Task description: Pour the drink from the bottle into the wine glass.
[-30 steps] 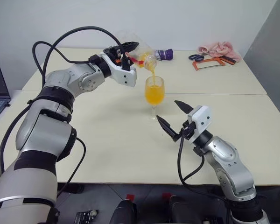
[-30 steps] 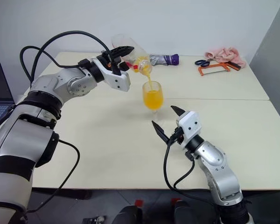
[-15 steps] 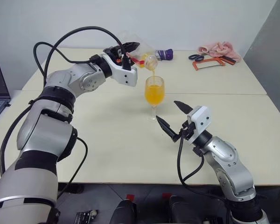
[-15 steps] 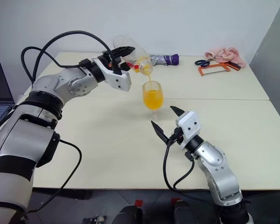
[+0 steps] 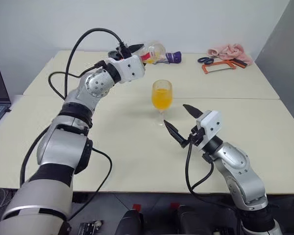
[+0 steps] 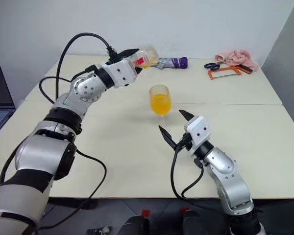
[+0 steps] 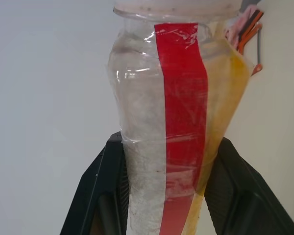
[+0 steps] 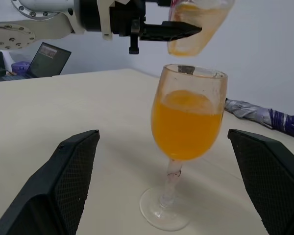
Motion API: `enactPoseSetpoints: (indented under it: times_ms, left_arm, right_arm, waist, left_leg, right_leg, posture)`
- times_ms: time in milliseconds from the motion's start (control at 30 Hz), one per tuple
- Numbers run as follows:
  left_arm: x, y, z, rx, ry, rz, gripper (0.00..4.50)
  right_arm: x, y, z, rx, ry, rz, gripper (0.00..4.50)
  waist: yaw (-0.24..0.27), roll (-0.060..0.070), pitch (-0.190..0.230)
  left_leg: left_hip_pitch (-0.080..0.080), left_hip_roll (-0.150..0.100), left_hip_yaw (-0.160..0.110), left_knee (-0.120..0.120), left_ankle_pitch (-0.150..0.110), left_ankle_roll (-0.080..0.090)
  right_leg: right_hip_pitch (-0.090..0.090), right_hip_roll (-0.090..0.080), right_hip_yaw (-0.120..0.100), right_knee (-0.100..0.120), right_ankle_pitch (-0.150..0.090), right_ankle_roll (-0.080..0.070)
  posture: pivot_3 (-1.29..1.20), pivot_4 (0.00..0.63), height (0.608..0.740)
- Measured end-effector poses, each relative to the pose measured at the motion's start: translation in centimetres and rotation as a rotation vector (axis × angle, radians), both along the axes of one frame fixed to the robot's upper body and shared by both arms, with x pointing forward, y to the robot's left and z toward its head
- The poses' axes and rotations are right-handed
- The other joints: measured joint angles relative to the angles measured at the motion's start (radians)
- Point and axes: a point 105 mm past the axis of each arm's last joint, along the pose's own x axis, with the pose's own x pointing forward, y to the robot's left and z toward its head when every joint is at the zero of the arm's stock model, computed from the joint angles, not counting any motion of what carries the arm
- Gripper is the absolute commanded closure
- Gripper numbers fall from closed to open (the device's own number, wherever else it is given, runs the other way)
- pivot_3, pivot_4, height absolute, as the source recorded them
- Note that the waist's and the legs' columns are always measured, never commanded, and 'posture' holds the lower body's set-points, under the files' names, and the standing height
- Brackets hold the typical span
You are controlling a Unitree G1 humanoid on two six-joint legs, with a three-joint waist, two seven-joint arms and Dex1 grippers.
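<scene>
Above tabletop (image 5: 112,142): left tool (image 5: 137,53) clamping bottle (image 5: 153,52) tipped back, halting flow; glass (image 5: 161,98) holding drink (image 5: 161,99); right tool (image 5: 180,123) waiting wide, empty.

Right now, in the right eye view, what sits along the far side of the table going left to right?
Bottle in the left gripper → folded umbrella → scissors → orange-framed saw → pink cloth.
</scene>
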Motion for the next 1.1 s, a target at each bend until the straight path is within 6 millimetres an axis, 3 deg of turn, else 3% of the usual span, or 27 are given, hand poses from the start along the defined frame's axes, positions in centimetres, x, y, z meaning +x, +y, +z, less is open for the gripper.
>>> enactPoseSetpoints:
  times_ms: [100, 233, 300, 533, 633, 767, 1100]
  left_arm:
    - [0.4, 1.5, -0.3, -0.161, 0.117, 0.013, 2.83]
    - [0.3, 5.4, -1.2, -0.375, 0.244, 0.084, 2.83]
    - [0.1, 7.8, -2.7, -0.475, 0.327, 0.149, 2.83]
    - [-2.5, 13.2, -8.4, -0.666, 0.55, 0.315, 2.83]
    - [-3.6, 14.4, -10.0, -0.703, 0.601, 0.362, 2.83]
    - [-4.4, 15.6, -10.5, -0.726, 0.598, 0.393, 2.83]
    - [-5.2, 16.3, -12.3, -0.733, 0.605, 0.377, 2.83]
  right_arm:
    - [-0.2, 0.3, 0.0, -0.024, 0.014, 0.052, 0.0]
    - [-1.1, 1.2, -0.4, -0.117, 0.088, 0.229, 0.0]
    - [-1.5, 1.8, 0.0, -0.153, 0.101, 0.298, 0.0]
    - [-0.4, 4.1, 1.0, -0.203, 0.115, 0.344, 0.0]
    - [0.0, 4.5, 0.9, -0.21, 0.125, 0.344, 0.0]
    - [-0.1, 5.5, 0.8, -0.217, 0.126, 0.376, 0.0]
    - [-0.3, 6.1, 0.4, -0.231, 0.139, 0.407, 0.0]
  waist:
    - [-0.008, 0.0, 0.0]
    - [-0.021, 0.0, 0.0]
    - [-0.028, 0.0, 0.0]
    - [-0.032, -0.001, -0.001]
    - [-0.021, -0.002, -0.001]
    - [-0.012, -0.003, -0.002]
    - [-0.011, -0.003, -0.002]
  left_leg:
    - [-0.002, 0.0, -0.001, 0.004, 0.0, 0.0]
    - [-0.002, 0.001, -0.002, 0.006, -0.001, 0.001]
    - [-0.001, 0.001, -0.003, 0.006, -0.001, 0.003]
    - [-0.002, 0.002, -0.005, 0.006, 0.0, 0.0]
    - [-0.007, 0.002, -0.005, 0.008, 0.0, 0.0]
    - [-0.007, 0.002, -0.005, 0.009, 0.0, 0.0]
    - [-0.007, 0.002, -0.004, 0.009, 0.0, 0.001]
  right_leg:
    - [0.0, 0.001, 0.0, 0.001, 0.0, 0.0]
    - [0.0, 0.001, 0.0, 0.003, 0.0, 0.0]
    - [0.0, 0.001, 0.0, 0.003, 0.0, 0.0]
    - [-0.002, 0.0, -0.001, 0.006, 0.0, 0.0]
    - [-0.006, -0.001, -0.001, 0.007, 0.0, 0.0]
    - [-0.006, -0.004, -0.001, 0.007, 0.0, 0.0]
    - [-0.006, -0.003, -0.001, 0.007, 0.0, 0.0]
  posture:
    - [0.0, 0.15, 0.74]
    - [0.0, 0.15, 0.74]
    - [0.0, 0.15, 0.74]
    - [0.0, 0.15, 0.74]
    - [0.0, 0.15, 0.74]
    - [0.0, 0.15, 0.74]
    - [0.0, 0.15, 0.74]
